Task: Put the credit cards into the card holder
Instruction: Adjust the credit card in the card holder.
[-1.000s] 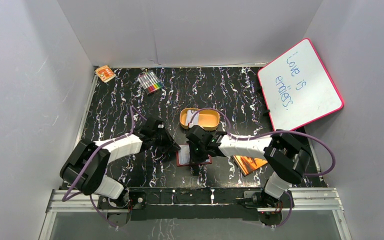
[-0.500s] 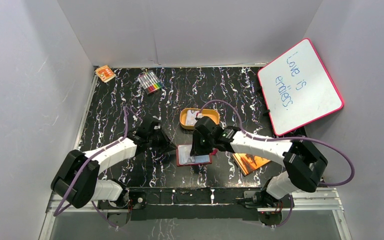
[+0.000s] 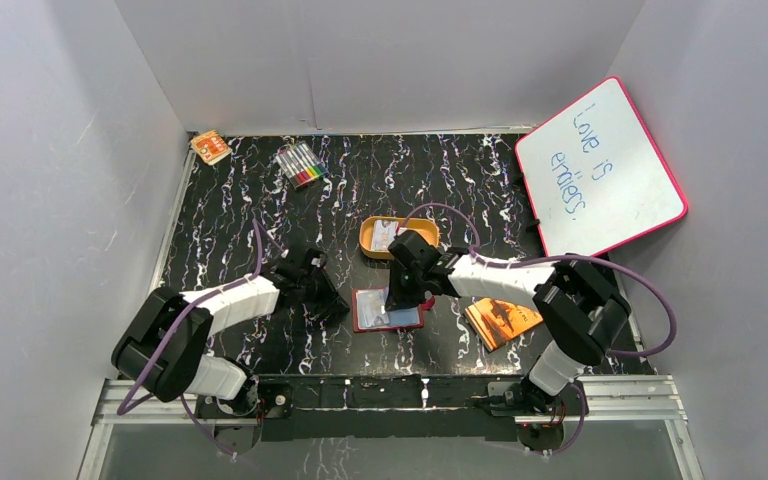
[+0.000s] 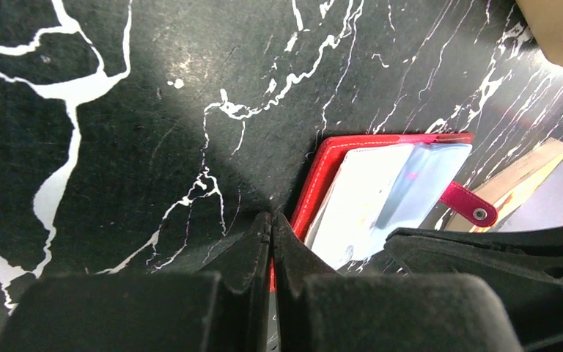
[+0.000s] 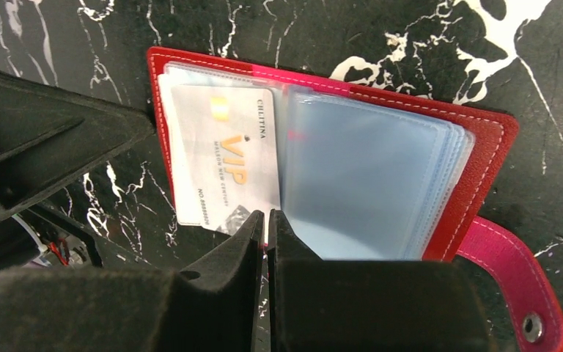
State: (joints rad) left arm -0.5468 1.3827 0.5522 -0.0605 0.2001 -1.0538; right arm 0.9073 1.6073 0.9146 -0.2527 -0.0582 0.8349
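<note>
The dark red card holder (image 3: 388,310) lies open on the table, its clear sleeves up (image 5: 484,147) (image 4: 322,176). One pale credit card (image 5: 216,158) with "VIP" print sits in the left sleeve, its lower end sticking out past the cover. Another pale card (image 3: 385,235) lies in the orange tin. My right gripper (image 5: 266,216) is shut, its tips at the card's lower right corner, over the holder (image 3: 403,292). My left gripper (image 4: 271,216) is shut, its tips against the holder's left edge (image 3: 336,305).
The orange oval tin (image 3: 422,243) stands just behind the holder. An orange booklet (image 3: 500,320) lies to the right. A whiteboard (image 3: 600,170) leans at the far right. Markers (image 3: 300,165) and a small orange box (image 3: 210,147) lie at the back left.
My right gripper drew back over the holder towards the tin, then stayed about there. The card in the left sleeve now shows. My left gripper stayed at the holder's left edge.
</note>
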